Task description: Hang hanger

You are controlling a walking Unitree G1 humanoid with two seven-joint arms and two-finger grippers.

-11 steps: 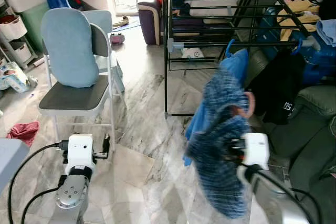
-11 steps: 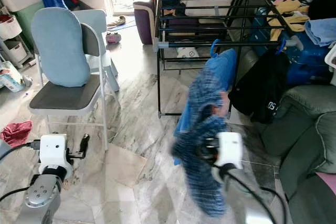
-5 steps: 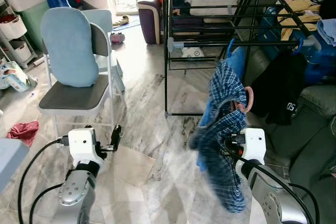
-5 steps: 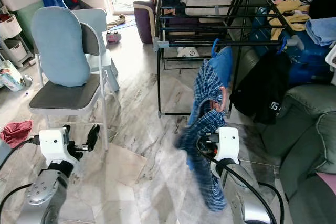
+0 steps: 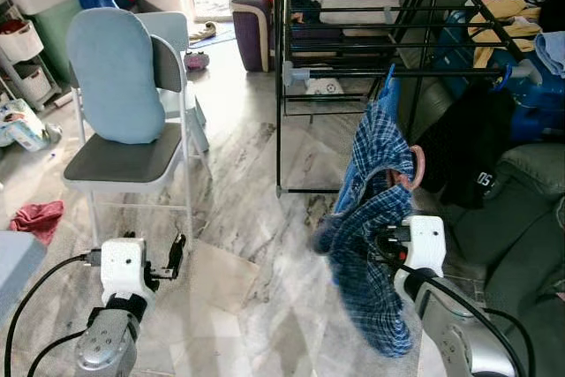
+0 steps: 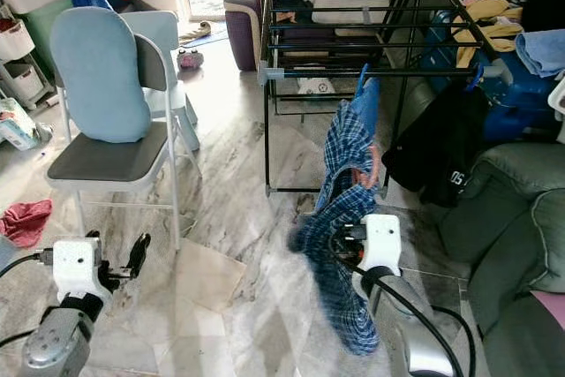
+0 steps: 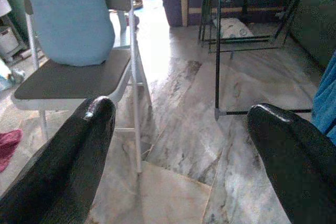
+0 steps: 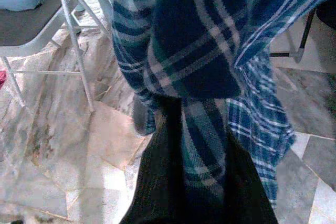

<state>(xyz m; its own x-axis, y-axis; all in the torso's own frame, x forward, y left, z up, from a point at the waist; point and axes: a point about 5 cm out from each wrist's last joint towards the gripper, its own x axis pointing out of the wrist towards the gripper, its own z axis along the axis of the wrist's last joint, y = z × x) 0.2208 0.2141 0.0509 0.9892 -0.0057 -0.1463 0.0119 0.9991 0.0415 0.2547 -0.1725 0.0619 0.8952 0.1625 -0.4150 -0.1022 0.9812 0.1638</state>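
Right gripper [image 8: 197, 129]: closed on the blue plaid shirt [image 5: 371, 218], fingers buried in the cloth, held up in front of the robot at its right side. The shirt sits on a hanger with a pink hook [image 5: 413, 168]; the hook stands free in the air, below and in front of the drying rack [image 5: 353, 6], not on any rail. The shirt's lower part droops and bunches below the gripper, well above the marble floor [image 5: 256, 218].

Left gripper [image 7: 178, 145]: open, fingers spread wide apart, holding nothing, low at the robot's left above the floor, pointing toward the chair.

Drying rack: black metal frame with several horizontal rails, standing beyond the shirt. A blue garment [image 6: 366, 99] hangs by a blue hook from its front rail, just behind the plaid shirt. A black garment [image 5: 468, 147] hangs from the same rail further right.

Folding chair [image 5: 132, 161]: grey seat, white legs, with a light blue cushion [image 5: 115, 77] upright against its back, at the left.

Red cloth [image 5: 35, 218]: lying on the floor left of the chair
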